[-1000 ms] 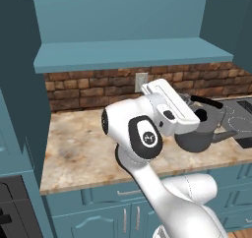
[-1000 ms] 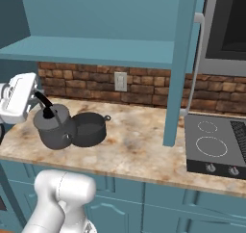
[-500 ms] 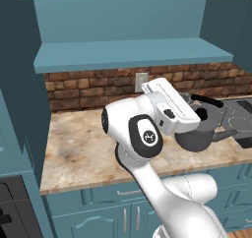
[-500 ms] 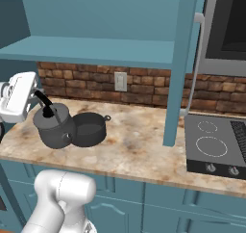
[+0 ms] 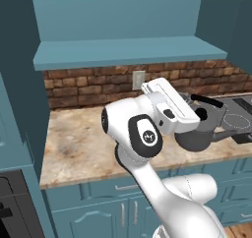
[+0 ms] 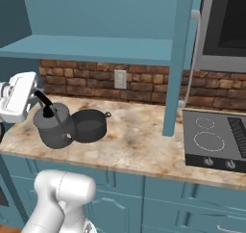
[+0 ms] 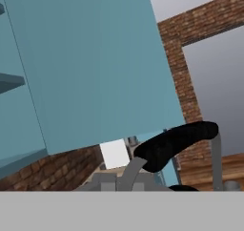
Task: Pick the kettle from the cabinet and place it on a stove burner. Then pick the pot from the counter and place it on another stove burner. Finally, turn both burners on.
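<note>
Little has shifted over the last second: the kettle [image 6: 54, 127] stays in about the same spot beside the pot [image 6: 90, 125] as before, and both base views hold the same framing. In the right base view the kettle, dark grey with a black arched handle, hangs from the gripper [image 6: 42, 102] over the left part of the counter [image 6: 139, 145]; whether its base touches the stone cannot be told. The jaws are closed tight on the kettle's handle, which shows in the hand view as a thick black bar [image 7: 177, 143] crossing just above the bottom edge. The pot rests on the counter just right of the kettle, their sides touching or nearly so. In the left base view the kettle [image 5: 198, 130] shows past the white hand, with the gripper [image 5: 193, 103] at its handle and the pot mostly hidden behind it. The cabinet [image 6: 178, 58] stands open above, its teal shelf [image 6: 91, 50] bare, its door edge-on toward the camera with the long silver bar handle [image 6: 191, 58] on its right face. Well to the right, the cooktop [image 6: 216, 140] lies flush in the counter with 2 white burner circles [image 6: 209, 141] visible and small round knobs [image 6: 208, 161] along its front. A brick backsplash [image 6: 144, 85] with 1 white outlet [image 6: 120, 79] runs behind.
</note>
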